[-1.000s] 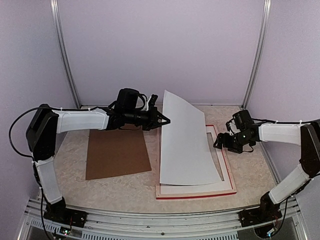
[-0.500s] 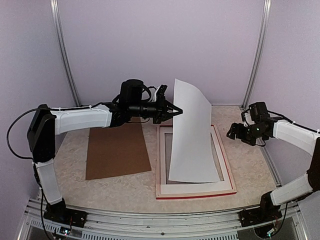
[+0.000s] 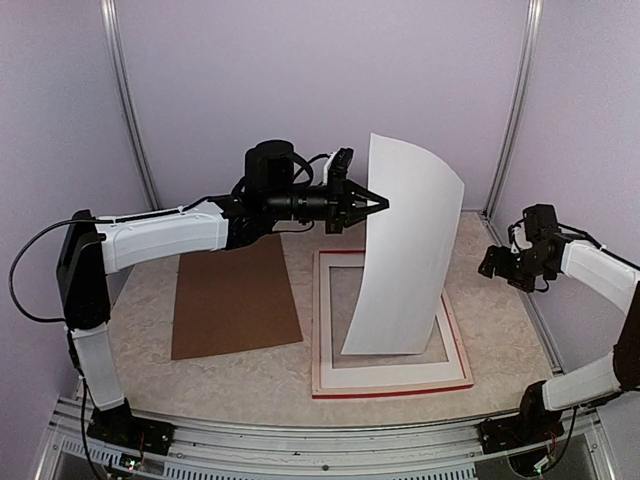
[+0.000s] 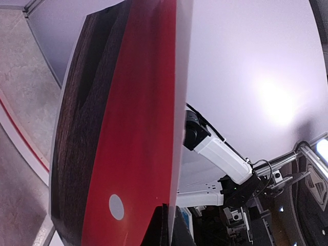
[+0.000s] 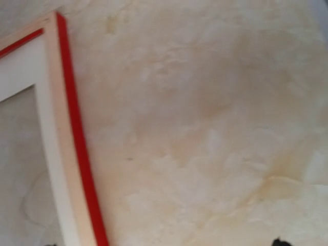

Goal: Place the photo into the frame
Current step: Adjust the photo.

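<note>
The photo [image 3: 408, 255] hangs nearly upright over the frame [image 3: 392, 385], and the top view shows its white back. My left gripper [image 3: 378, 205] is shut on the photo's upper left edge. In the left wrist view the photo [image 4: 133, 128] shows a bright red half with a white dot and a dark textured half, with the left gripper [image 4: 173, 218] pinching its edge. The frame lies flat on the table with a white mat [image 3: 330, 320] inside it. I cannot tell whether the photo's lower edge touches the mat. My right gripper [image 3: 498, 266] hovers open and empty, right of the frame.
A brown backing board [image 3: 235, 300] lies flat on the table left of the frame. The right wrist view shows the frame's red-edged corner [image 5: 64, 154], the mat [image 5: 20, 77] and bare marbled tabletop [image 5: 205, 128]. Lilac walls and metal posts [image 3: 515, 110] close in the table.
My left gripper has risen and moved right with the photo, which has swung from leaning to nearly upright. The right arm has drawn back to the right, away from the frame.
</note>
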Action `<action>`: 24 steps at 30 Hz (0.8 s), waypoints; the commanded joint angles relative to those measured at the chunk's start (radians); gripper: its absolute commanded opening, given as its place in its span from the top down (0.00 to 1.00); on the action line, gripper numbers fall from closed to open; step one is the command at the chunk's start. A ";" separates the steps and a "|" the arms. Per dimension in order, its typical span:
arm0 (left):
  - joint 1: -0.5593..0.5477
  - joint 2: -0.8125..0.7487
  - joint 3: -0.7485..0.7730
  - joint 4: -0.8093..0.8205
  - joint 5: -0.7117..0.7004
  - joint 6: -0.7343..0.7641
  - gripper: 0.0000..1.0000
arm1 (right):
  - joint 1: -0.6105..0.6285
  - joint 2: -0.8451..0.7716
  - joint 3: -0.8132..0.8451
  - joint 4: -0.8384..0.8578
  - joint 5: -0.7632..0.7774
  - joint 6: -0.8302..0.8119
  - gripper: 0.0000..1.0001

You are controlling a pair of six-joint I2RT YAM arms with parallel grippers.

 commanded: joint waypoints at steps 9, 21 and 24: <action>-0.048 -0.002 0.109 0.096 0.046 -0.060 1.00 | -0.061 -0.018 0.013 -0.021 0.019 -0.049 0.10; -0.131 0.038 0.149 0.287 0.092 -0.161 1.00 | -0.083 -0.023 0.006 -0.019 0.005 -0.060 0.10; -0.132 0.055 0.122 0.384 0.103 -0.227 1.00 | -0.087 -0.024 0.006 -0.019 0.002 -0.061 0.10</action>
